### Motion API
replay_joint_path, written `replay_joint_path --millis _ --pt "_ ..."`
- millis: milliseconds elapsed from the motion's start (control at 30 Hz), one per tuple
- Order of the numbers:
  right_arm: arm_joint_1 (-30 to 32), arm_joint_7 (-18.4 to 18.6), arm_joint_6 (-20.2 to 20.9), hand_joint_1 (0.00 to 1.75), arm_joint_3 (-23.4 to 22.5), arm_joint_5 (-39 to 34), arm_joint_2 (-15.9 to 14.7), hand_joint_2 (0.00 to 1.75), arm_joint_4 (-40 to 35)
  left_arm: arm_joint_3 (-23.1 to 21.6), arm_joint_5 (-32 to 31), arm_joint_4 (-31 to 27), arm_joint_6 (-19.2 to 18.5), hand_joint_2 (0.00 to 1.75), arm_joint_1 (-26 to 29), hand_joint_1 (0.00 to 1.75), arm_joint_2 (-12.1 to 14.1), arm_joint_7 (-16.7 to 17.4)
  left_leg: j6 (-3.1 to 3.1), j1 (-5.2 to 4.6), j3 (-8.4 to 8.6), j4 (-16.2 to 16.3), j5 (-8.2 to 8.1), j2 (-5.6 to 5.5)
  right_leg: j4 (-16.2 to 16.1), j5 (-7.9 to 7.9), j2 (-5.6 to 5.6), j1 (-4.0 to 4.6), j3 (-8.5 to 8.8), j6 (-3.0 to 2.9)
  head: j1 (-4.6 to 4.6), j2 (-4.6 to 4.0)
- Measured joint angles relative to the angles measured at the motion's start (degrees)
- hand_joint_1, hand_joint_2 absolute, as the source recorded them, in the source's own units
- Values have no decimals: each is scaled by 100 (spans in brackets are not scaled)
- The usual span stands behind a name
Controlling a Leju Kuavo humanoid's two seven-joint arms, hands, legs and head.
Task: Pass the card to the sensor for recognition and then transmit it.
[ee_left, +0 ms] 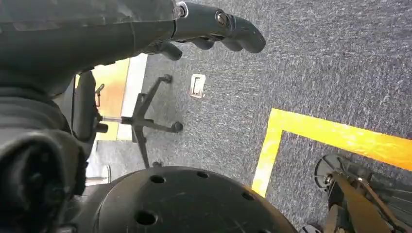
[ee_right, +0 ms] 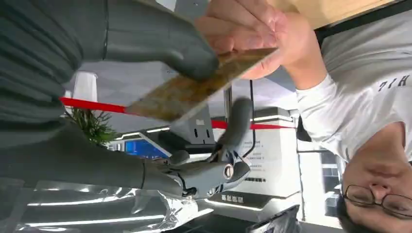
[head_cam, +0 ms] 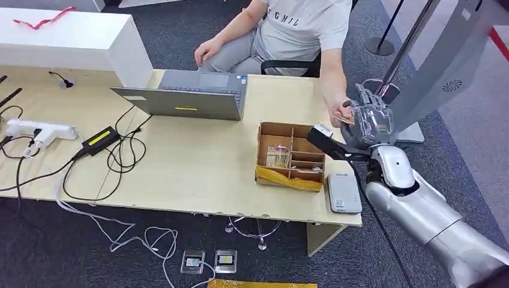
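Right hand (ee_right: 160, 43) raised, thumb on card (ee_right: 194, 90), person's hand (ee_right: 252, 34) gripping opposite end.

Person's hand (head_cam: 340, 111) blocks ahead — box (head_cam: 290, 155) alongside

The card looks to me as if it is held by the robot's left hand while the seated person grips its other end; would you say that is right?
Not quite: the right hand holds the card, as the right wrist view shows. The person's hand does grip its other end.
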Motion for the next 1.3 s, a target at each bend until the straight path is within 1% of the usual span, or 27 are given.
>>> replay_joint_path --millis 67,167,333,500,600,700,800,967,1167,1233,1300 --pt "16 15 -15 175 -13 22 -4 175 17 0 13 9 -26 0 2 0 11 -9 0 0 2 0 0 0 -1 0 1 0 -1 0 0 0" --pt "47 50 -4 175 -68 118 -63 175 24 0 -83 9 -184 0 13 0 37 -59 0 0 0 0 0 0 -1 0 1 0 -1 0 0 0" --pt "74 59 -4 175 -98 153 -142 175 35 0 -109 9 -232 0 27 0 85 -79 0 0 3 0 -1 15 -1 0 8 0 -2 0 -2 0" --pt "81 68 15 175 -125 109 -160 175 33 0 -70 9 -243 0 34 0 114 -310 0 0 4 0 -1 14 -1 1 7 0 -2 0 0 0" --pt "100 98 39 175 -155 35 -160 175 28 0 -77 9 -297 0 34 0 138 -389 0 0 4 0 -1 14 -1 1 7 0 -2 0 0 2" --pt "159 118 33 175 -160 -26 -162 175 28 0 -83 9 -376 0 36 0 164 -391 0 0 4 0 -1 14 -1 0 7 0 -2 0 0 0" --pt "295 55 13 175 -197 -109 -162 175 50 2 -74 9 -415 0 38 0 188 -387 0 0 3 0 -1 13 -1 0 7 0 -2 0 0 0" --pt "526 -90 31 175 -199 -133 -155 175 310 2 -116 9 -483 0 39 0 232 -273 1 0 2 0 -2 13 -1 0 6 0 -2 0 0 2" --pt "631 -116 33 175 -197 -136 -149 175 538 2 -136 9 -507 0 40 0 264 -251 1 0 2 0 -2 14 -1 0 6 0 -2 0 0 0" --pt "641 -166 7 175 -199 -251 -142 175 605 2 -142 13 -542 0 40 0 271 -249 1 0 2 0 -2 13 -1 0 5 0 -2 0 0 2" --pt "678 -298 -20 175 -199 -308 -133 175 675 2 -140 31 -560 0 40 0 280 -247 1 0 1 0 -2 13 -1 0 5 0 -2 0 0 0"
